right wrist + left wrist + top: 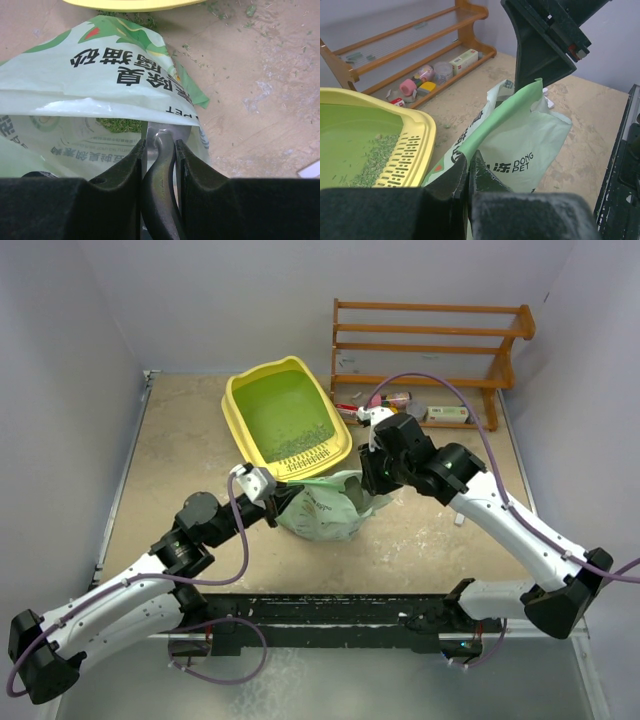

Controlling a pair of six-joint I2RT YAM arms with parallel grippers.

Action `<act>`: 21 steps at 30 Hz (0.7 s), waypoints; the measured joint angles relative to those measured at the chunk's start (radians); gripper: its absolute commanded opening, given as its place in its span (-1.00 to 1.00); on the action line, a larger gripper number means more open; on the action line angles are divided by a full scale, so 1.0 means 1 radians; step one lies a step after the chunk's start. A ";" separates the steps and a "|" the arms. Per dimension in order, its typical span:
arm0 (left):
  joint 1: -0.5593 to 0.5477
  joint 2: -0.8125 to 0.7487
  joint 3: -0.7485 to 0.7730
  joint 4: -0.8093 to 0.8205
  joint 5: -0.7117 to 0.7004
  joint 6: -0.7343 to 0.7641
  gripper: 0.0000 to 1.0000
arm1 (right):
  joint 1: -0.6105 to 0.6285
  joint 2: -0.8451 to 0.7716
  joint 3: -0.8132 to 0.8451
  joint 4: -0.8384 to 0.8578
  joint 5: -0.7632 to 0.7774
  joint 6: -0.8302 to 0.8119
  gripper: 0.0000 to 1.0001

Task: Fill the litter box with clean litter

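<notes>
While heaped only along the slotted grille, clean litter [300,446] on the green floor of the litter box [237,418], upper centre of the top view. Just below, pale-green bag [325,510], mouth open. Left gripper [468,166] pinched on bag's edge; right gripper [160,149] closed around grey scoop [159,192] handle at bag mouth. Wooden rack [430,332], upper right.

I see a brown wooden rack [430,350] standing against the plain, pale lilac-grey far wall [250,290]. In front of the rack spreads a mottled beige surface [180,460], scuffed and dusty. Small boxes and jars [440,413] sit on the rack's lowest shelf. Well left of the rack, a side wall [60,390] closes in. The light is soft and even.
</notes>
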 measured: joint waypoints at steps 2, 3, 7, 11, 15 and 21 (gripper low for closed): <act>0.000 0.000 -0.003 0.008 -0.002 -0.003 -1.00 | 0.013 0.006 -0.002 0.010 0.020 0.003 -1.00; 0.000 0.001 -0.004 0.010 -0.002 -0.004 -1.00 | 0.018 0.008 -0.008 0.017 0.025 0.005 -1.00; 0.000 0.012 -0.005 0.021 -0.002 -0.004 -1.00 | 0.034 0.011 -0.049 0.068 0.039 0.021 -1.00; 0.000 0.024 -0.005 0.032 0.001 -0.006 -1.00 | 0.042 0.011 -0.090 0.118 0.039 0.039 -1.00; 0.000 0.033 -0.005 0.041 0.005 -0.007 -1.00 | 0.047 0.011 -0.125 0.164 0.039 0.055 -1.00; 0.000 0.044 -0.004 0.050 0.014 -0.014 -1.00 | 0.051 0.010 -0.158 0.208 0.037 0.075 -1.00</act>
